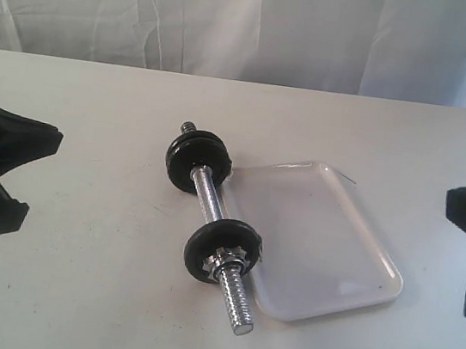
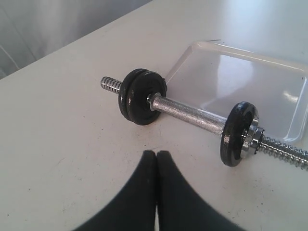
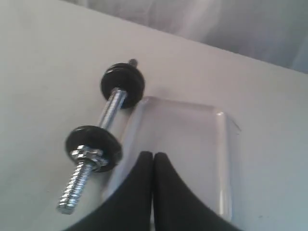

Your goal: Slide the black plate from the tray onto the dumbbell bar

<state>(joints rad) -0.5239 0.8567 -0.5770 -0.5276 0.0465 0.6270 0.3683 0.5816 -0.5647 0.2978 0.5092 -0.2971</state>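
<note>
The dumbbell bar (image 1: 209, 203) lies on a slant across the white counter (image 1: 69, 290). One threaded end points at the back drape and the other at the near edge. The tray (image 1: 368, 263) sits along the bar's right side, with its long rim just beside the chrome shaft. The near black disc (image 1: 221, 249), backed by a chrome nut (image 1: 229, 265), crowds that rim. The black plate (image 1: 196, 159) is on the bar as one of a stacked pair at the far end; I cannot tell which of the two it is. A short stub of thread sticks out past the pair.

Bare counter spreads wide to the left of the bar and along the near edge. A narrower strip lies beyond the tray's right rim.

The left claw (image 2: 156, 154) hangs above the counter, well apart from the bar, fingers pressed together on nothing. The right claw (image 3: 153, 155) is likewise closed and empty, hovering to the right of the tray. In the exterior view both arms show only at the frame's sides.
</note>
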